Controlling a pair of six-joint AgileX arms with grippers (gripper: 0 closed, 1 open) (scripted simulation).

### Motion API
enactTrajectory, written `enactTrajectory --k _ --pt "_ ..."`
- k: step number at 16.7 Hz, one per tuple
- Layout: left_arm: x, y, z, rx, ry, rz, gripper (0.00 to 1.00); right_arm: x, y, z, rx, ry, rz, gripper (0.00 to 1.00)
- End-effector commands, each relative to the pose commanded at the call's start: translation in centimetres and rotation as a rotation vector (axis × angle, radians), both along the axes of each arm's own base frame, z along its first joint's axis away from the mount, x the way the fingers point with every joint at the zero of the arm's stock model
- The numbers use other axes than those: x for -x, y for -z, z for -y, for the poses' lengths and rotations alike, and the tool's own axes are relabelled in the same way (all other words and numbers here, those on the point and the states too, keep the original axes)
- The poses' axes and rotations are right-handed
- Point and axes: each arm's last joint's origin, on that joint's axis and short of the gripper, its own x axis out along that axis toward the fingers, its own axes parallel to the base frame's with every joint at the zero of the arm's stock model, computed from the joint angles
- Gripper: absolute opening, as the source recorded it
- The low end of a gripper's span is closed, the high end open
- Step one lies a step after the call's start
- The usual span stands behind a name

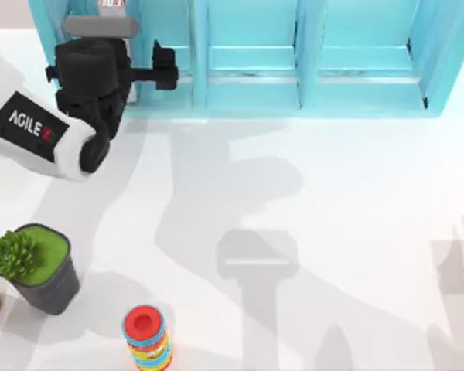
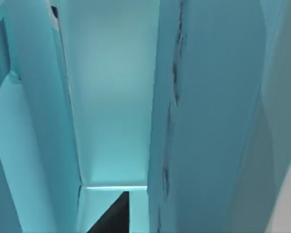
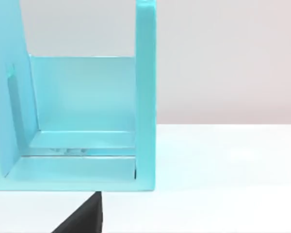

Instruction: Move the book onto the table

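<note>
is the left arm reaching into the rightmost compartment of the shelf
No, in the top view the left gripper is at the leftmost compartment of the teal shelf unit.

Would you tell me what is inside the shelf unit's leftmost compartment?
The left gripper reaches into the shelf unit's leftmost compartment; the arm covers whatever stands beneath it.

The white table [image 1: 309,232] carries a teal shelf unit [image 1: 356,69] along its far edge, split into upright compartments. Near the front left corner stand a potted green plant [image 1: 32,267] in a dark grey pot and, beside it, a striped can with a red lid [image 1: 146,337].
</note>
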Motion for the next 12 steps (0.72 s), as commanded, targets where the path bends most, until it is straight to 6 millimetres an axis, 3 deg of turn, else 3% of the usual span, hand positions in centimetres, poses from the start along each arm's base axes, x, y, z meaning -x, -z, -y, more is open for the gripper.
enactTrajectory --k 12 --pt "0.00 0.00 0.00 0.000 0.000 0.000 0.02 0.00 0.00 0.00 0.000 0.000 0.000 1.00"
